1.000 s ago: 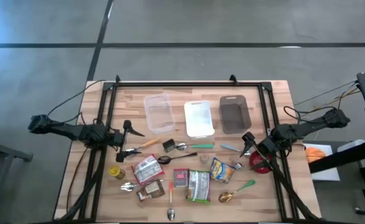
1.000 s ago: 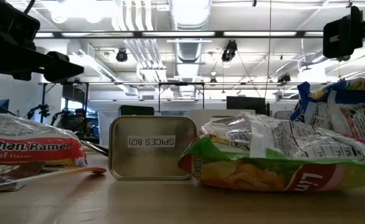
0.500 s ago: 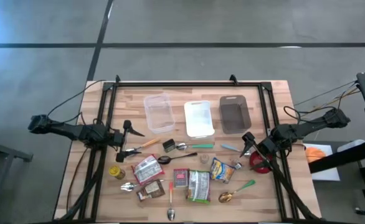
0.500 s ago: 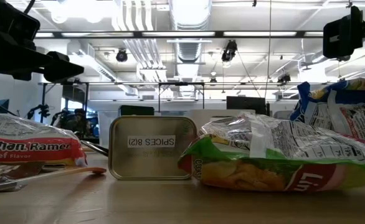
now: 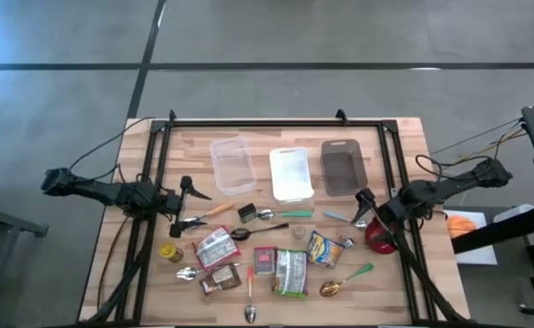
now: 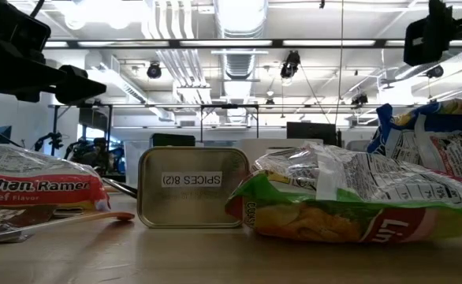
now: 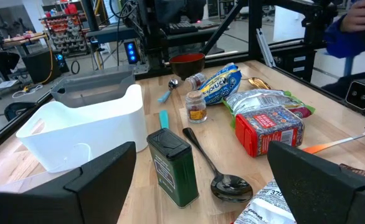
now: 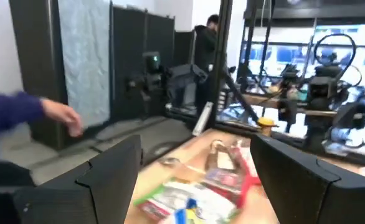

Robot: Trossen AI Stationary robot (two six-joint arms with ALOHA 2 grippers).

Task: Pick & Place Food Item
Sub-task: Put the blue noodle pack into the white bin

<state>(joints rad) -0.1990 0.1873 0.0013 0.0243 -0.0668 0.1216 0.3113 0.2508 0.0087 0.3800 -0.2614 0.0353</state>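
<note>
At opposite table edges, left gripper and right gripper hover, jaws apart, empty.

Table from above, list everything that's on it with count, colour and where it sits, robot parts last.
Bins: 3, clear, white, grey, in a row at the far side.
Green tin: 1, mid-table, just near of the clear and white bins.
Ramen pack: 1, red and white, left of centre.
Red box: 1, centre, near side.
Green-and-white bag: 1, right of the red box.
Yellow-and-blue bag: 1, right of centre.
Red bowl: 1, right edge, under the right arm.
Yellow jar: 1, left side.
Spoons: several, scattered; exact count unclear.
Left hand: open, over the left side, empty.
Right hand: open, over the right side, empty.
</note>
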